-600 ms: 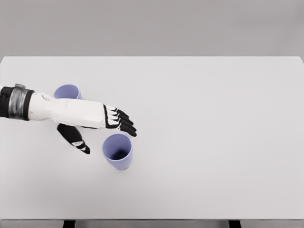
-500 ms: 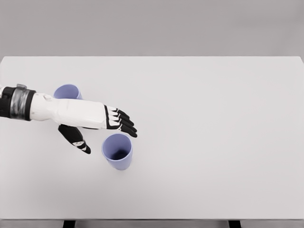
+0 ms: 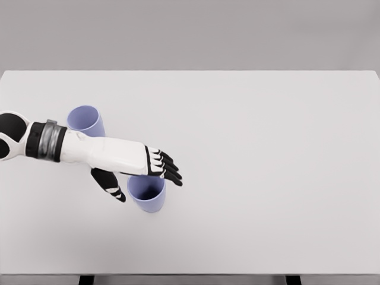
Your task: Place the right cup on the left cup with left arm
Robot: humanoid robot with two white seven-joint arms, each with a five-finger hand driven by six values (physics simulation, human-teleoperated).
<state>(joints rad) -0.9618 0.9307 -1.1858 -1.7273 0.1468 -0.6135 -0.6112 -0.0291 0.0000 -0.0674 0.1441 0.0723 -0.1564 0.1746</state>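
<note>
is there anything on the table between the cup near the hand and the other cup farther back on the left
No object stands between them. The only thing crossing that stretch is the robot's own left hand and forearm, which lie above the table between the near lavender cup and the far lavender cup.

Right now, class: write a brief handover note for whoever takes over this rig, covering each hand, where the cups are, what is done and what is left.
Left hand: open, holding nothing, fingers spread over the far rim of the right cup, thumb beside that cup's left side.
Right hand: not in view.
Right cup: upright on the table, not grasped.
Left cup: upright, behind the forearm, apart from the right cup.
Done: hand brought to the right cup.
Left: close on it, lift it, carry it over and set it on the left cup.
</note>
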